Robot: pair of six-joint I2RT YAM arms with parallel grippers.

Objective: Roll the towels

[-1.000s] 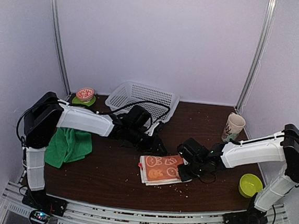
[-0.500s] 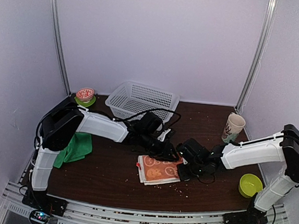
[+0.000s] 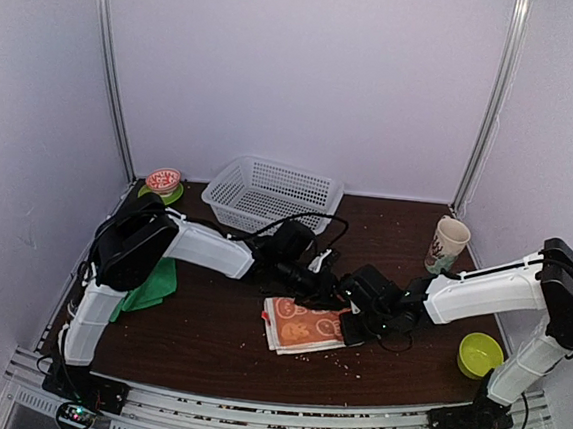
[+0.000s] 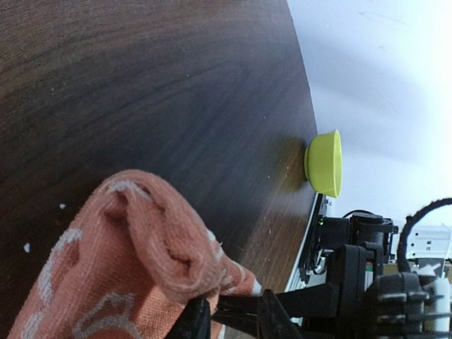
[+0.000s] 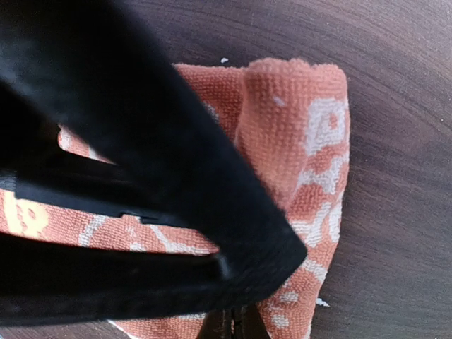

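Small orange terry towel with white cartoon prints (image 3: 302, 328) lies flat at mid worktop (image 3: 204, 353), long axis running roughly left-right in the top view. Both arms meet at its right end. The left end effector (image 3: 327, 296) is at the far-right corner, jaws narrowed on a puckered fold of the cloth (wrist view shows the edge bunched up into the fingers). The right end effector (image 3: 350, 327) sits at the right short edge with its jaws fully closed; I can't tell if any cloth is nipped. The rest of the towel stretches left, away from both, so the roll likely goes right to left. The plain bright green towel (image 3: 150, 285) lies crumpled well apart at the left edge, nearer the left arm.
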